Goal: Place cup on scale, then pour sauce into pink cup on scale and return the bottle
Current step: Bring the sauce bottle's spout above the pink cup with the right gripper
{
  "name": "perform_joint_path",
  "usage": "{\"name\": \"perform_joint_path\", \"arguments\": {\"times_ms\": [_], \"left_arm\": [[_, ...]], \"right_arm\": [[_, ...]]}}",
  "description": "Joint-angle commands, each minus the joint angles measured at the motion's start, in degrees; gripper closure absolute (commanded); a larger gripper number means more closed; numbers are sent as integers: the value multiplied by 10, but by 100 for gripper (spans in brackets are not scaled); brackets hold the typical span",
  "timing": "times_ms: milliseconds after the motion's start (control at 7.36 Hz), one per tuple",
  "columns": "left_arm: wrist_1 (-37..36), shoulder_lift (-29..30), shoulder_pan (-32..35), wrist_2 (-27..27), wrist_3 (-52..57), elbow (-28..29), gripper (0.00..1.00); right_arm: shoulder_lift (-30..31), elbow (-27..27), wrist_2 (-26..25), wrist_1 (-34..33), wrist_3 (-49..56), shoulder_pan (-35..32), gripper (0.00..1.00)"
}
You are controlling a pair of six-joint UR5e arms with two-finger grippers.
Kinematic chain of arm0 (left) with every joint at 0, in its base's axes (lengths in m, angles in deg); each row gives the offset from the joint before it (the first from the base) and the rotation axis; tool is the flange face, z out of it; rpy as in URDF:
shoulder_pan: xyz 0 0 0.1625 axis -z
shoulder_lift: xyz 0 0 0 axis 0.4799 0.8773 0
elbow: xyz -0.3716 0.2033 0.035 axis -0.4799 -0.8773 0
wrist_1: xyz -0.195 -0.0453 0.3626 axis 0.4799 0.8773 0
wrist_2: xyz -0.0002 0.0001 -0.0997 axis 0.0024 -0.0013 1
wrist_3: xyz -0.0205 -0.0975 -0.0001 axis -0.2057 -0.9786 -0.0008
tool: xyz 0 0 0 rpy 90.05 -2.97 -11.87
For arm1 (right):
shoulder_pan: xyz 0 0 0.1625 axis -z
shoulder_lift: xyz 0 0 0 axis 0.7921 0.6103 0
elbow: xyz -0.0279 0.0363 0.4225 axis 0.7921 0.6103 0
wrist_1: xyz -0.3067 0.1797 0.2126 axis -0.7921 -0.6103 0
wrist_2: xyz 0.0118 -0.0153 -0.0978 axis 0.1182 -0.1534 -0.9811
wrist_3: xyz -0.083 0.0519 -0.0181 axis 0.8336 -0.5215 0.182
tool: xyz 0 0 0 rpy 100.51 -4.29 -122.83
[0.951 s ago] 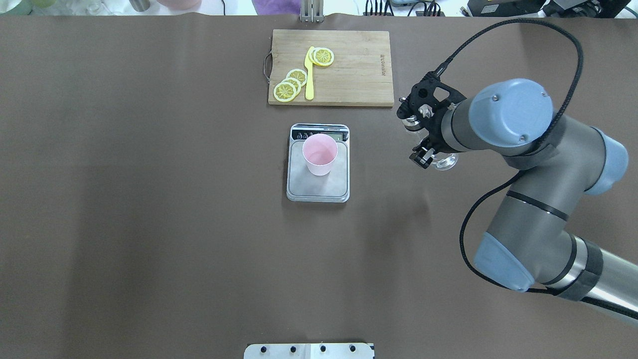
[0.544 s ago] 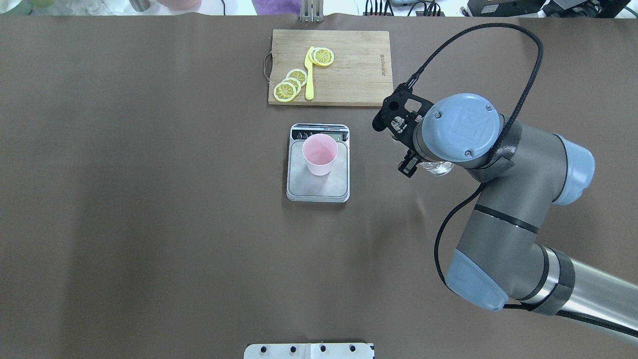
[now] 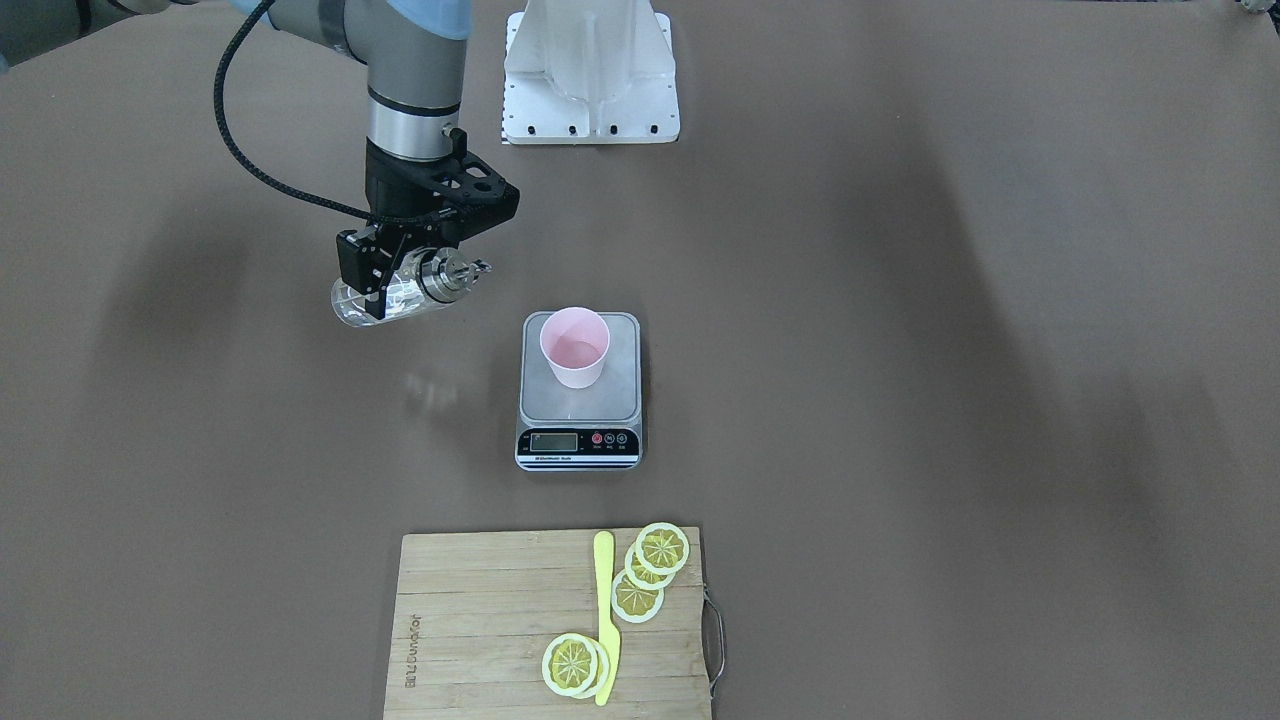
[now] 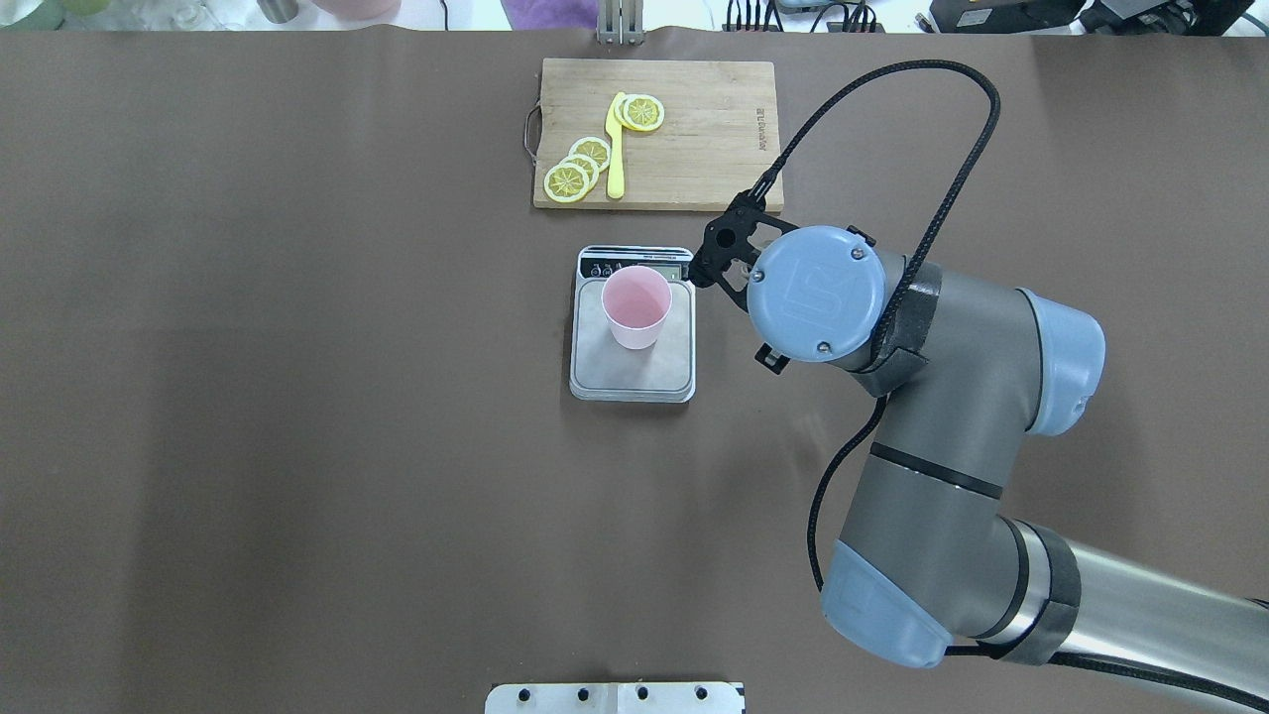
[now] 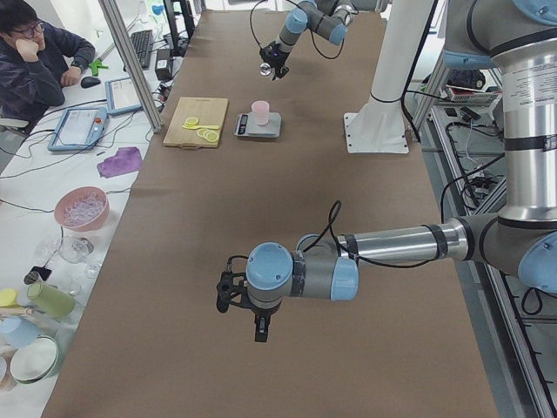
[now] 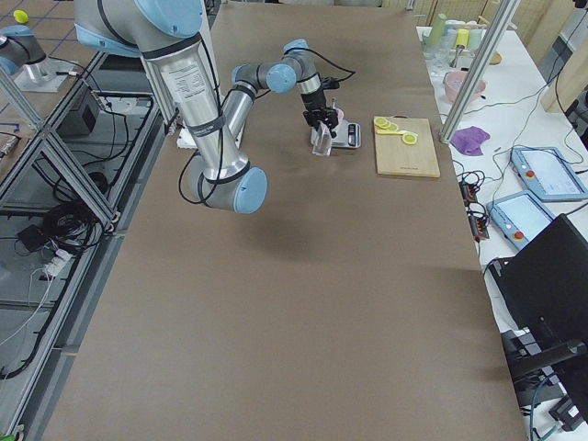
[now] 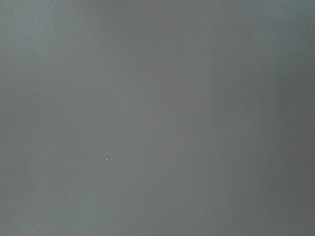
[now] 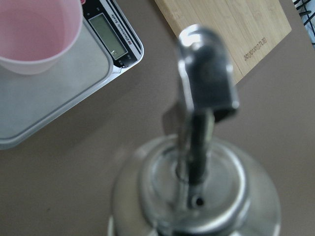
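The pale pink cup stands upright on the steel scale; both also show in the overhead view, cup on scale. My right gripper is shut on the clear glass bottle and holds it tilted in the air, its silver spout cap pointing toward the cup, a short way to the scale's side. The right wrist view shows the cap close up, with the cup at top left. My left gripper hovers far down the table; I cannot tell whether it is open.
A bamboo cutting board with lemon slices and a yellow knife lies just beyond the scale. The white robot mount stands at the table's near edge. The left wrist view shows only bare grey surface.
My right arm has swung left toward the scale with the bottle in its grip. In the overhead view the wrist now hides the bottle. The cup and scale have not moved.
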Motion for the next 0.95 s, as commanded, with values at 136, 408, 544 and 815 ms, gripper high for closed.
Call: {"name": "perform_joint_path", "arguments": {"times_ms": [136, 408, 544, 815], "left_arm": [[0, -3, 0, 0, 2, 1, 2], [1, -3, 0, 0, 2, 9, 2], [2, -3, 0, 0, 2, 11, 2], [4, -3, 0, 0, 4, 21, 2]], "right_arm": [[-37, 35, -8, -29, 17, 5, 100], [-48, 42, -8, -46, 112, 1, 100], [-51, 45, -5, -46, 139, -6, 100], [-72, 80, 14, -47, 156, -17, 100]]}}
